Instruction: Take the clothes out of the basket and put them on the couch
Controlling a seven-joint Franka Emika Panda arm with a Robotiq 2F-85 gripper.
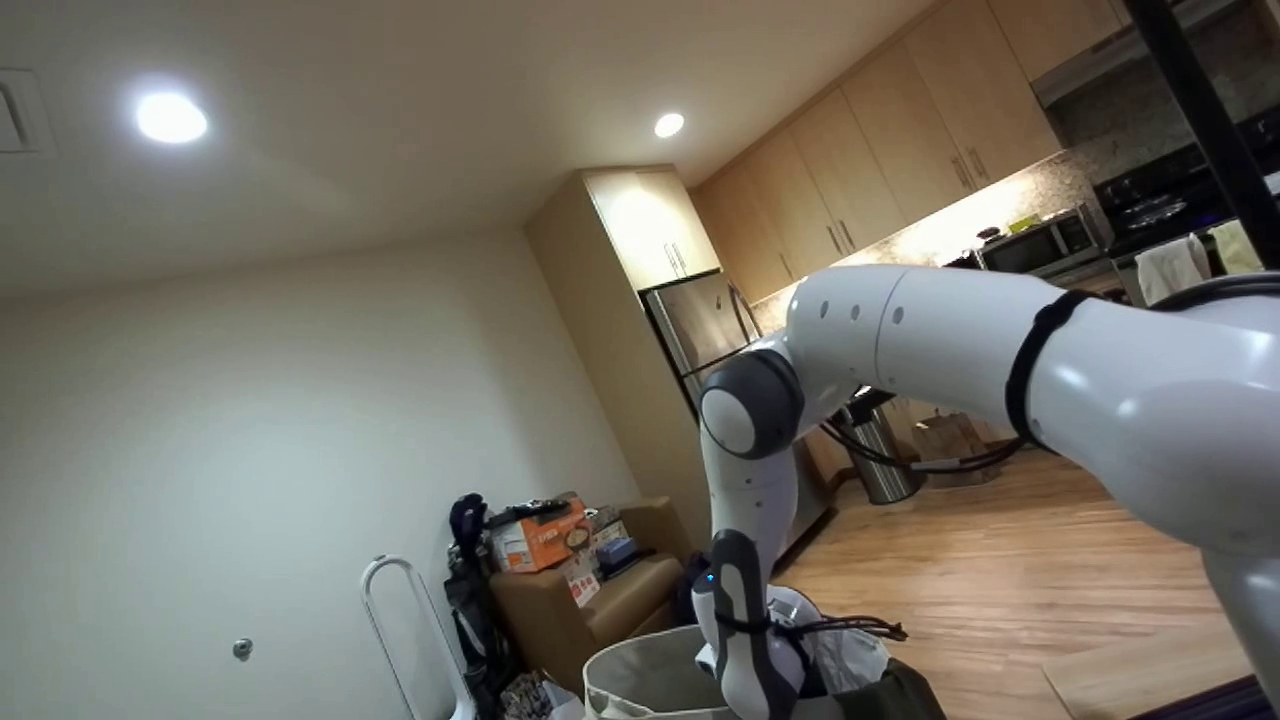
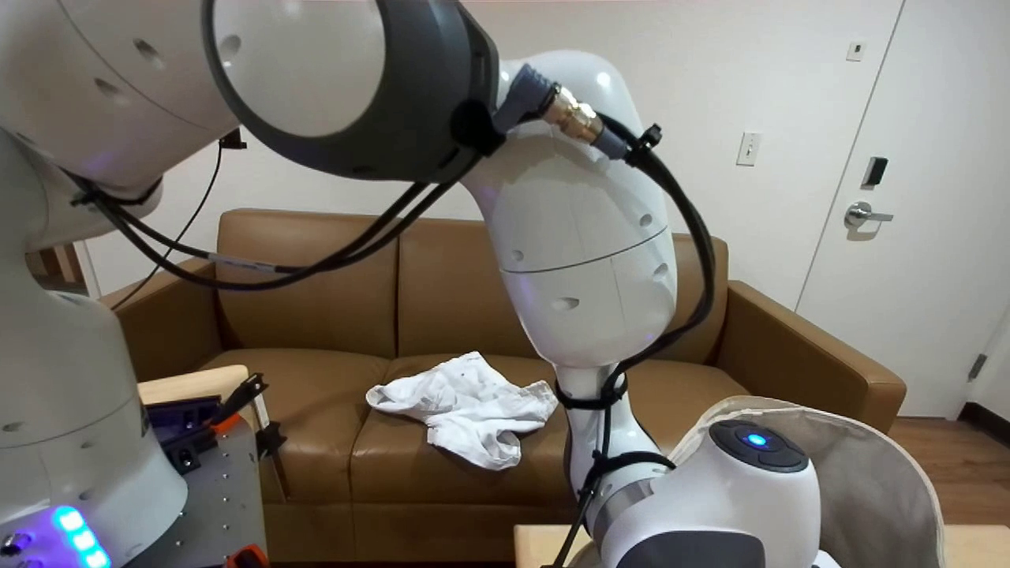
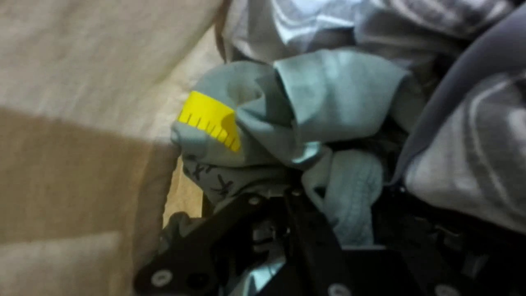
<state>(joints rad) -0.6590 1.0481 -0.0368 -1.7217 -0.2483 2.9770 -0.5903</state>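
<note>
Emptying the basket (image 2: 876, 465): partly done, I judge; one piece appears delivered, while others lie inside, around the pincer (image 3: 274, 197).
White garment (image 2: 473, 414): in loose folds on the couch (image 2: 300, 426), well apart from the pincer; I count it as the finished share.
Couch: beyond the pincer in an exterior view; part of its seat is hidden behind the robot arm (image 2: 584, 221).
Pincer: down inside the basket, its fingers slanting close together among grey-green folds; whether they pinch any cloth, I cannot tell.
Grey-green garment (image 3: 341, 98): bunched just ahead of the pincer in the wrist view, seemingly touching it; probably the next piece to go. A yellow strip (image 3: 209, 119) with dark tick marks shows on it, ahead and to the left of the pincer.
Striped cloth (image 3: 472, 164): right of the pincer and farther ahead; one piece or several, unclear.
Basket wall (image 3: 82, 82): left of the pincer, near it.
Left to do: by my reckoning, secure the grey-green garment, lift it past the rim, release it on the couch, then repeat for the striped cloth and anything hidden beneath.
</note>
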